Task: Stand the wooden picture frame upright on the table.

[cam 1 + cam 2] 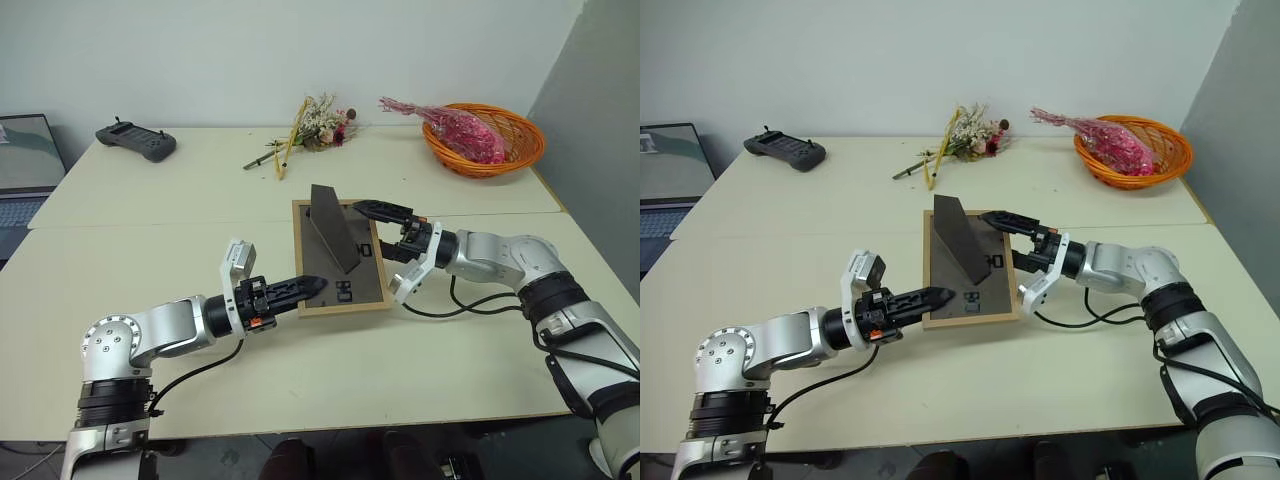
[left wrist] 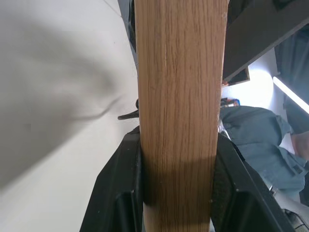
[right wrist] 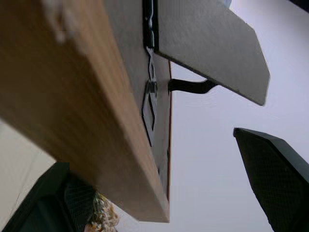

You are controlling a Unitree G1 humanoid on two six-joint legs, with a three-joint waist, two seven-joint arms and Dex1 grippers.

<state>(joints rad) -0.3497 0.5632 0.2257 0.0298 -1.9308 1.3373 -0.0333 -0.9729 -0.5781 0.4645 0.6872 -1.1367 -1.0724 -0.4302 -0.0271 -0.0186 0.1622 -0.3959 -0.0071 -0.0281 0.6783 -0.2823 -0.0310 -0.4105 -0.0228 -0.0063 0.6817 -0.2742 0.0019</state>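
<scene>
The wooden picture frame is held up off the table, above its middle, dark back panel facing me, with its fold-out stand raised. My left gripper is shut on the frame's near left corner. In the left wrist view the light-wood edge sits clamped between both fingers. From the right, my right gripper is open and straddles the frame's right edge, one finger above it and one below. The right wrist view shows the wood edge with a clear gap to the upper finger.
An orange basket with pink dried flowers stands at the back right. A dried flower bunch lies at the back centre, a black controller at the back left, and a laptop off the left edge. A seam crosses the tabletop.
</scene>
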